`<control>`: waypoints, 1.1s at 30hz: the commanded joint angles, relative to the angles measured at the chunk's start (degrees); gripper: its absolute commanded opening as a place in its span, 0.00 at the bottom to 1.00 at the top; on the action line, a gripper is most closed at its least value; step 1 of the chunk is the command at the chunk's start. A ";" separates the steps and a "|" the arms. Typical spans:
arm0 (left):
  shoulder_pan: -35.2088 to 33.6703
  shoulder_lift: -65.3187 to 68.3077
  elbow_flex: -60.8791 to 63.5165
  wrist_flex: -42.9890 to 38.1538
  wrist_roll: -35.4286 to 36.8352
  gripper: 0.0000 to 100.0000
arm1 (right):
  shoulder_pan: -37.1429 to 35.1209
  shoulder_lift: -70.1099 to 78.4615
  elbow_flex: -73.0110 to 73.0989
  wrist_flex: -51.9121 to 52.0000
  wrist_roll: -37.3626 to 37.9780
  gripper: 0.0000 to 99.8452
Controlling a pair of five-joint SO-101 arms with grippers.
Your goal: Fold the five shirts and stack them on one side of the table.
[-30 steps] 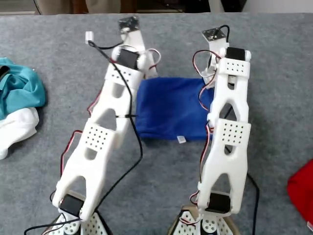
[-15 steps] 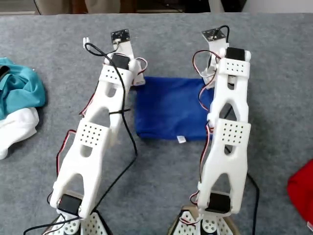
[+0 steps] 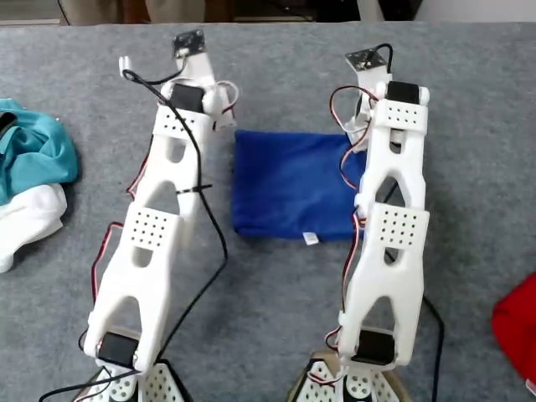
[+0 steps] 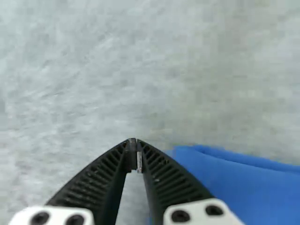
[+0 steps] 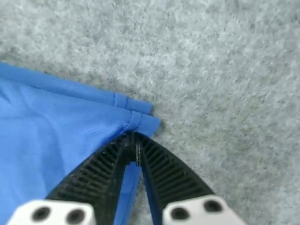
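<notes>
While the right gripper (image 5: 136, 152) pinches the blue shirt (image 3: 289, 188) at its far corner, the left gripper (image 4: 133, 157) hangs closed and empty beside it. A teal shirt (image 3: 38, 151) lies left, a red shirt (image 3: 517, 322) right.

**Robotics laboratory or workshop bench.** A table covered in grey felt-like fabric (image 3: 276, 318) carries a white plastic left arm (image 3: 151, 243) and a matching right arm (image 3: 394, 234), both with perforated shells and a loose black cable (image 3: 224, 251).

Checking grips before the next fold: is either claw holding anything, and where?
The right claw pinches the blue shirt at a corner; the left claw holds nothing.
</notes>
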 commanded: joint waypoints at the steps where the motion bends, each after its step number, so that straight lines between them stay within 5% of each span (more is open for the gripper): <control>1: 3.69 -0.92 -2.46 0.70 0.70 0.02 | 0.04 -0.31 -2.42 -0.53 -0.44 0.01; 11: 5.27 0.22 10.73 -6.07 1.05 0.02 | 0.04 0.75 -2.95 -0.44 -0.44 0.01; 33: 0.26 -0.92 10.90 -8.26 1.14 0.02 | -1.71 1.01 -8.48 1.58 2.29 0.01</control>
